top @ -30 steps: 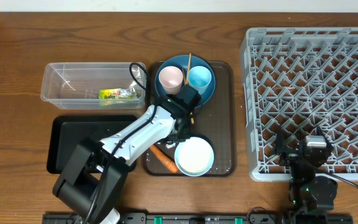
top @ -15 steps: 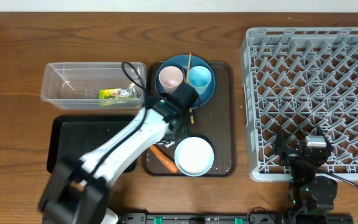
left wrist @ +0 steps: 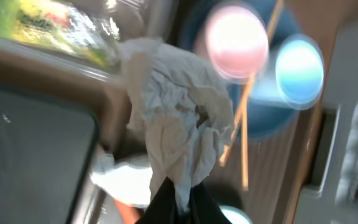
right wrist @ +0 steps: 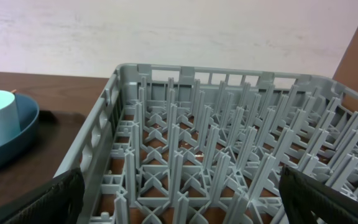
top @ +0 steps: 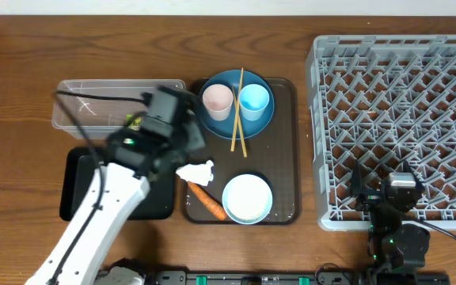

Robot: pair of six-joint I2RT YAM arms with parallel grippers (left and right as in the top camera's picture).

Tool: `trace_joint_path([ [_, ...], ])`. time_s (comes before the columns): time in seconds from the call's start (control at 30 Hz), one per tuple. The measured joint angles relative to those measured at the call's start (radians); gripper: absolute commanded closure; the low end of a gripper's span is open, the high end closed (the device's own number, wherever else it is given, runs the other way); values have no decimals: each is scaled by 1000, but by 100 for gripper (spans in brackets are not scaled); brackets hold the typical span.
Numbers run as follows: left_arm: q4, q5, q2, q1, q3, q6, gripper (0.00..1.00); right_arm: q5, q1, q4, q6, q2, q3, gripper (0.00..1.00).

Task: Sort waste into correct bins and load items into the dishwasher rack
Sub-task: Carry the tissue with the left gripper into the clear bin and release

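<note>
White napkin (left wrist: 176, 118) pinched; left arm (top: 117, 194) spans black tray (top: 74, 190).

A brown wooden table (top: 22, 47) is seen from above. Four things are set directly on it. A clear plastic tub (top: 93, 99) is placed at the left, and a shallow black tray (top: 77, 170) just beside it, nearer the robot. A dark brown serving tray (top: 283, 170) is set in the middle, and a large grey dishwasher rack (top: 394, 41) at the right.
</note>
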State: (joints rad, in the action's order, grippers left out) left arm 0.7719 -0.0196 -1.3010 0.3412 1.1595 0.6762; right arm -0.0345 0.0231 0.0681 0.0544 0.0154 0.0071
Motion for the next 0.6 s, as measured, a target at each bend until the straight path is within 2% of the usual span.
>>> trace_joint_path([
  [0.13, -63, 16, -13, -120, 0, 0, 93, 0, 0, 0, 0, 0, 0, 1],
  [0.3, -132, 70, -58, -248, 0, -1, 86, 0, 0, 0, 0, 0, 0, 1],
  [0.6, -204, 102, -230, -389, 0, -1, 86, 0, 0, 0, 0, 0, 0, 1],
])
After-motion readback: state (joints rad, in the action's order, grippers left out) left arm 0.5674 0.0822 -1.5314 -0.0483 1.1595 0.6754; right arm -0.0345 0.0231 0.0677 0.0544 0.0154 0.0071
